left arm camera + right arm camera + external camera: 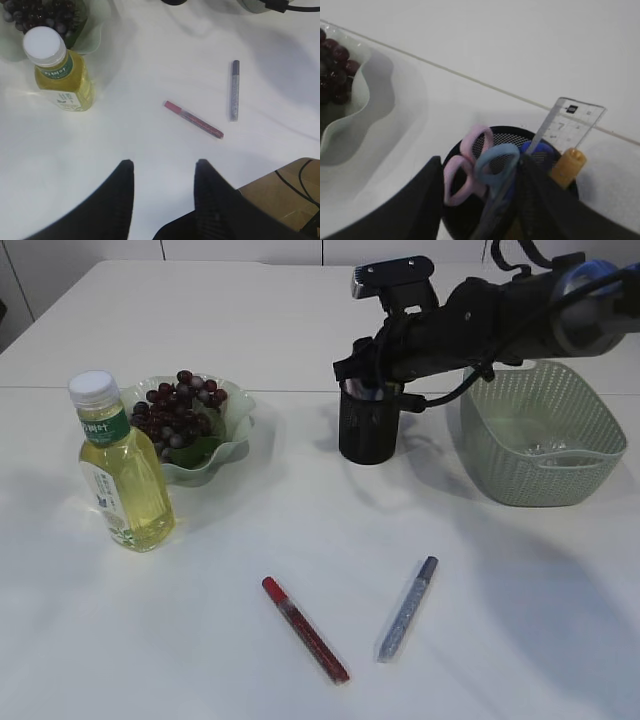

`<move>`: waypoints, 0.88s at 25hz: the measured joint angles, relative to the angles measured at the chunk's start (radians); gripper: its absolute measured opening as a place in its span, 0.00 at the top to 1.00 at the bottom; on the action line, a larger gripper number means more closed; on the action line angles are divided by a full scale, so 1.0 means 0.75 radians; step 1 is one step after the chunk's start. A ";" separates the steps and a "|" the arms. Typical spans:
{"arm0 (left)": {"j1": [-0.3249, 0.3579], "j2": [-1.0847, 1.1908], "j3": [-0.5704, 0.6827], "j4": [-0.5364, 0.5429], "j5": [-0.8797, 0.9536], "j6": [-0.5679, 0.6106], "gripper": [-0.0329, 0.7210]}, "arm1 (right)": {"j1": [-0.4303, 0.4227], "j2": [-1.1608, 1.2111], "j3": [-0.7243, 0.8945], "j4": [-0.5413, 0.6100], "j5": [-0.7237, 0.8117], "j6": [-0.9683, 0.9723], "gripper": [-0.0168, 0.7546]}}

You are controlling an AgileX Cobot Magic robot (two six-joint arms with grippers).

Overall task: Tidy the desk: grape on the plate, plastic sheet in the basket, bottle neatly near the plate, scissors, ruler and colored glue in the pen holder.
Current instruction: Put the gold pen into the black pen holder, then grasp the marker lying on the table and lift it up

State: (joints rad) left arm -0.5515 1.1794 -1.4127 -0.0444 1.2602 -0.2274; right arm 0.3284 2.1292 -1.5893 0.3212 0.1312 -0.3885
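Where scissors (480,172) stand, pink, blue handles

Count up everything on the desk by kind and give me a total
Bottles: 1, the bottle
Plates: 1, the plate holding the grapes (1 bunch)
Pen holders: 1, the pen holder
Baskets: 1, the basket
Glue pens on the table: 2, the red glue pen and the blue glue pen
Scissors: 2, the pink scissors and the blue scissors
Rulers: 1, the ruler
Yellow item in holder: 1, the yellow item
Total: 11
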 joint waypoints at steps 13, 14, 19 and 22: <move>0.000 0.000 0.000 0.002 0.000 0.000 0.56 | 0.000 -0.173 -0.290 0.023 0.749 0.000 0.48; 0.000 0.000 0.000 0.002 0.000 0.000 0.56 | 0.000 -0.175 -0.316 0.023 0.853 0.000 0.48; 0.000 0.000 0.000 0.002 0.000 0.000 0.56 | 0.000 -0.182 -0.438 0.023 1.381 0.000 0.48; 0.000 0.000 0.000 0.002 0.000 0.000 0.56 | 0.000 -0.183 -0.447 0.002 1.454 0.059 0.48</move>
State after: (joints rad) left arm -0.5515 1.1794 -1.4127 -0.0429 1.2602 -0.2274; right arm 0.3284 1.9919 -1.9246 0.3229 1.2217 -0.3442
